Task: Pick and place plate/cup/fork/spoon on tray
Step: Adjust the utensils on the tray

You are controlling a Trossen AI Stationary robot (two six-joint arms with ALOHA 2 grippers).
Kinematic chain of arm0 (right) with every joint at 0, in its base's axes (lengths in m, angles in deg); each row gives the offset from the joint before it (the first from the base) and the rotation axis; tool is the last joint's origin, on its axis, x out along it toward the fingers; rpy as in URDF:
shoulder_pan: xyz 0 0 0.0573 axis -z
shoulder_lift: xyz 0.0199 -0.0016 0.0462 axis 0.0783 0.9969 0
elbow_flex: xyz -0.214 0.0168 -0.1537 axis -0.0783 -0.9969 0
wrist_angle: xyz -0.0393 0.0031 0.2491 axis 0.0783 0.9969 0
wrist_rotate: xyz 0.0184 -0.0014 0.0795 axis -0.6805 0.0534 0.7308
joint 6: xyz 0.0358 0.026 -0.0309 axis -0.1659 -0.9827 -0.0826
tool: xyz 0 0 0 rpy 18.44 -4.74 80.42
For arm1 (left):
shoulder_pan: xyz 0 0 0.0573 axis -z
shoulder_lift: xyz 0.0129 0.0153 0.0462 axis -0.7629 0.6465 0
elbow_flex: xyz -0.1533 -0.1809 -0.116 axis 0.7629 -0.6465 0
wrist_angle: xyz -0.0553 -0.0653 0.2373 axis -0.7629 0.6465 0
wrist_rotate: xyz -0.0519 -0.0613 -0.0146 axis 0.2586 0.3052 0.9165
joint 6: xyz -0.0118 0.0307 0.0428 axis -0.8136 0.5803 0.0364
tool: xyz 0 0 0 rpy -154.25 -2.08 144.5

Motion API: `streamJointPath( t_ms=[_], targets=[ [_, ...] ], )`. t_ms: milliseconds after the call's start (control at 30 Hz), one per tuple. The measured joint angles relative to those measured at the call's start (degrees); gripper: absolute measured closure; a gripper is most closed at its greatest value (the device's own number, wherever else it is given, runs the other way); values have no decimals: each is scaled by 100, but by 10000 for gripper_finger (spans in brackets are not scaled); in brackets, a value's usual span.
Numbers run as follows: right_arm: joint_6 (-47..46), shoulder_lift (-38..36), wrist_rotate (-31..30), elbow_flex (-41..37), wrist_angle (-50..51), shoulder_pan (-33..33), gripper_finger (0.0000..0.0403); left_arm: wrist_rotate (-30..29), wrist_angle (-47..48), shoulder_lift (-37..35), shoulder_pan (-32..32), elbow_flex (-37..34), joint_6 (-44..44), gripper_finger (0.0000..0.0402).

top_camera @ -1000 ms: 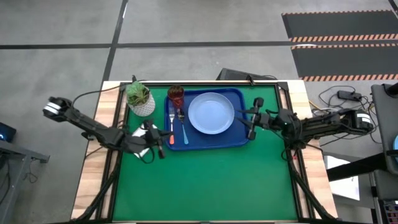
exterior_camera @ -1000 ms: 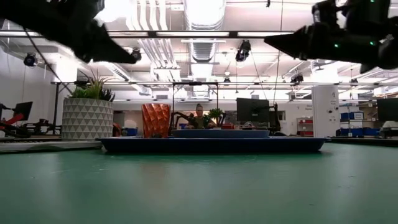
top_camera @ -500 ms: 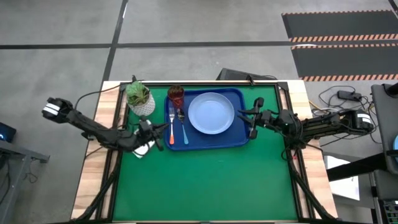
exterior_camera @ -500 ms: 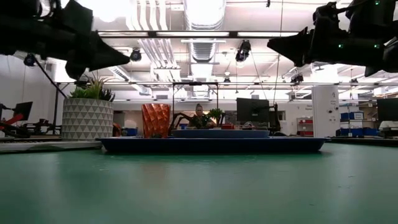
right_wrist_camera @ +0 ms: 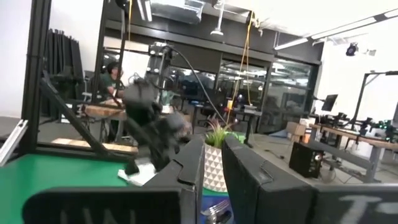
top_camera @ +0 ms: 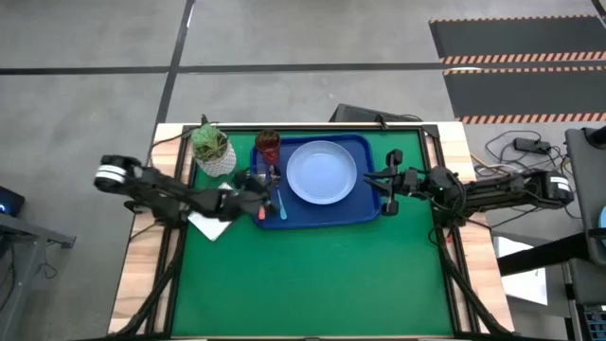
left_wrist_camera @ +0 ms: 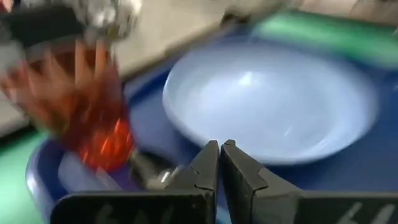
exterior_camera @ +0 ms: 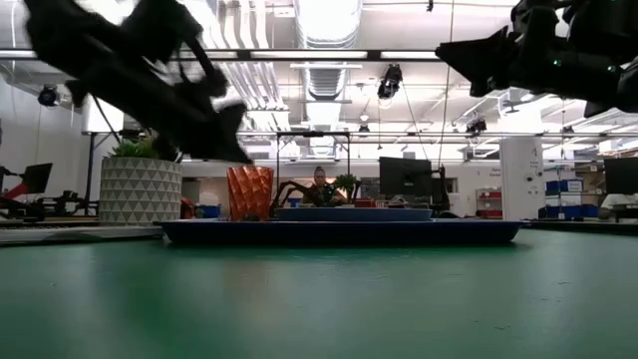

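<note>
1. Deep-blue tray (top_camera: 365, 210) on our green worktop (top_camera: 312, 275) carries the light-blue plate (top_camera: 322, 171), the dark-red cup (top_camera: 268, 144), the fork (top_camera: 260, 210) and the spoon (top_camera: 281, 206).
2. Our left hand (top_camera: 269, 194) hangs over the cutlery, fingers (left_wrist_camera: 209, 163) pressed together, empty.
3. Our right hand (top_camera: 387, 184) hovers at the tray's right rim, a narrow gap between its fingers (right_wrist_camera: 189, 163), holding nothing.

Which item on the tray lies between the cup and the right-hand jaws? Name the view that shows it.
The plate lies between the cup and the right gripper, on the tray. The high view shows it.
</note>
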Motion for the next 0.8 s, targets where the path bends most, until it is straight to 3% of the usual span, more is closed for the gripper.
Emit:
streamJointPath(
  t_ms=[200,400,800],
  targets=[
    [186,-324,-10,2,454,2,360,469,1585,865,-699,629,-787,402],
    [265,-528,-83,2,724,2,360,498,1575,1233,-1001,758,-858,402],
    [308,-584,-117,4,829,2,360,747,1586,1262,-1336,697,-859,402]
  ],
)
